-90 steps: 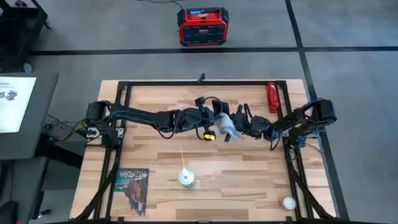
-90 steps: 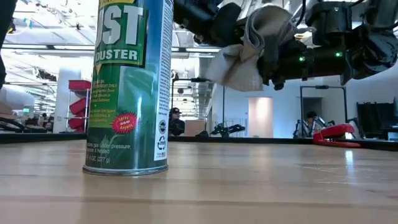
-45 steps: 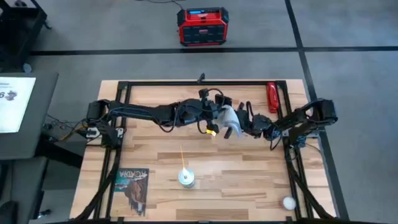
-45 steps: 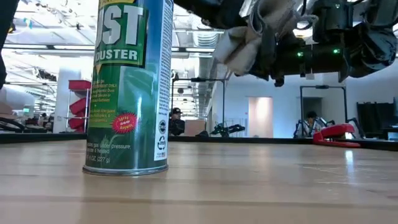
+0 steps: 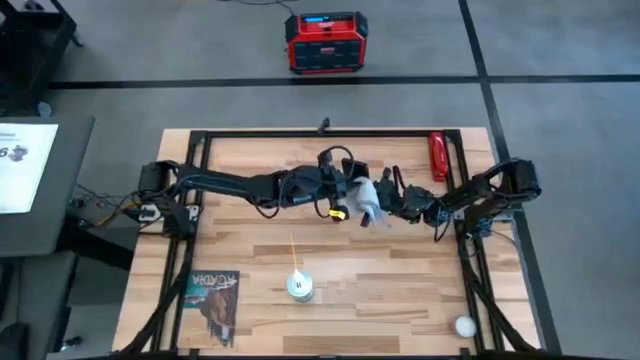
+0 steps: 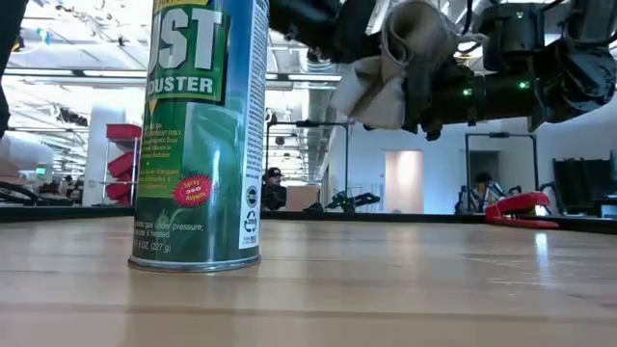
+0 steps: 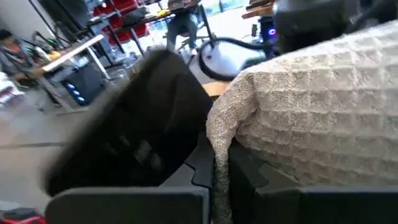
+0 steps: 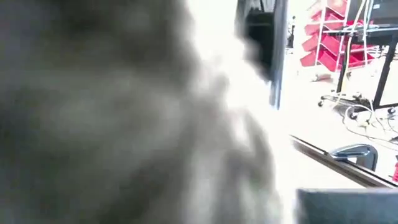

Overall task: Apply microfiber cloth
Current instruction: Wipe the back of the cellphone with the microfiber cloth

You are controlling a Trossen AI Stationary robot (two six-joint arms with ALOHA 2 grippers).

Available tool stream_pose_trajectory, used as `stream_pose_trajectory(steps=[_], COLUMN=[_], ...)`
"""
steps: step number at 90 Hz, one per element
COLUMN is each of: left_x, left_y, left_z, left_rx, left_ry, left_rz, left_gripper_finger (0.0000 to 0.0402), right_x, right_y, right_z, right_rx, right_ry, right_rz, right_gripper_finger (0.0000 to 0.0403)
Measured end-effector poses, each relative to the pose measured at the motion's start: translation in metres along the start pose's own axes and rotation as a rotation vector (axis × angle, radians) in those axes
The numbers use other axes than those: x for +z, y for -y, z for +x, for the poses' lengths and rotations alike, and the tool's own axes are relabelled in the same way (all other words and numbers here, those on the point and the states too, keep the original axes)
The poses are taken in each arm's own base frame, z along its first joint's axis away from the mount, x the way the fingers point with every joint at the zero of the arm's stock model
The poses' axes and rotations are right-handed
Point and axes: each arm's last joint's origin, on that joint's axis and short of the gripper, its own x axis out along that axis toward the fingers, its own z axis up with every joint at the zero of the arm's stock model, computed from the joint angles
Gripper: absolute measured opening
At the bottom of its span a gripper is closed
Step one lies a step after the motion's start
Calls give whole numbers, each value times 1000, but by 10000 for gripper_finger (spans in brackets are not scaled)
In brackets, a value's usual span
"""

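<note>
- The green spray can (image 6: pixel 200 135) standing on my tabletop (image 6: pixel 386 289) carries big white letters, cut off at the top: "UST" above "DUSTER".
- A red starburst sticker on that can has small print I cannot read.
- Near the can's base I read "OZ. (227 g)"; the column of fine print up its side is too small.
- The booklet (image 5: pixel 213 297) at the tabletop's near left corner shows a pale title, not legible to me.
</note>
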Motion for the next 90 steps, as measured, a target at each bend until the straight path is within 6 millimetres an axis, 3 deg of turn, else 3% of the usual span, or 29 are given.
stream_pose_trajectory(steps=[20, 66, 90], left_x=[5, 82, 61], left_y=[-1, -33, -32], left_z=[0, -9, -4], left_rx=[9, 123, 120], left_ry=[36, 132, 52], left_rz=[52, 209, 158], left_gripper_finger=[0, 0, 0], right_x=[4, 1, -1], right_y=[0, -5, -12], right_z=[0, -2, -5], right_rx=[0, 27, 12], right_ry=[31, 2, -10], right_rz=[12, 3, -26], right_gripper_finger=[10, 10, 10])
